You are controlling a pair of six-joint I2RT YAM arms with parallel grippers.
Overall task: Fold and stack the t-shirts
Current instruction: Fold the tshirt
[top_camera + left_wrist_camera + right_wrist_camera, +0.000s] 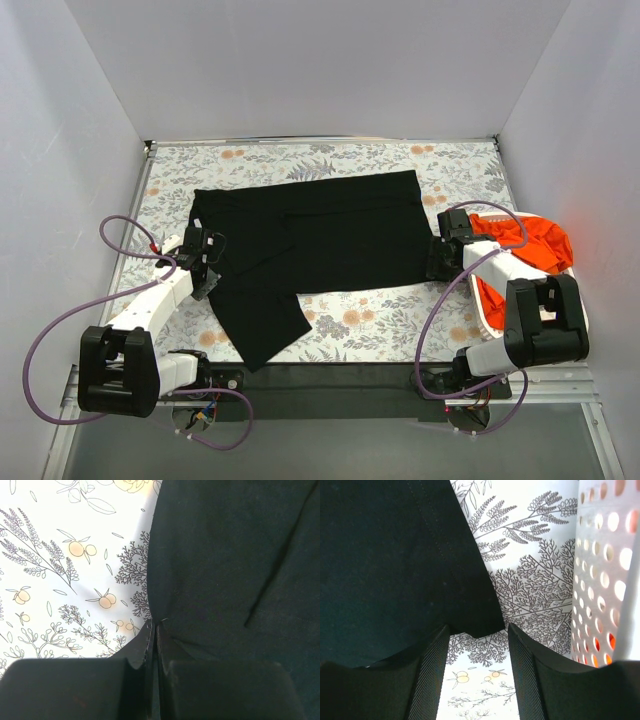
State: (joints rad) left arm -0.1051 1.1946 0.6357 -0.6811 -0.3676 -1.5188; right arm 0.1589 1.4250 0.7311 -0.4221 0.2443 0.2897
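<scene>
I see the flowery table [400,325] first. A big part of it is under the black t-shirt [320,235], which lies spread out flat with one flap sticking out at its near left corner. Just beside the shirt's right edge stands the white basket [602,575], with an orange t-shirt [545,248] heaped inside it.

The left gripper [152,652] sits at the shirt's left edge. Its fingers are squeezed almost together, and a thin bit of black cloth is caught between them. The right gripper [476,637] sits at the shirt's near right corner. Its fingers are wide apart, and the tip of the corner lies in the gap (not pinched, as far as I can see).

Here is what worries me. If I lift now, only the left side would come up, and the shirt would drag and bunch. The right corner is only just inside the gap, so closing could miss it. The left hold is thin and could slip. The basket is close to the right fingers, so a careless swing could bump it.
</scene>
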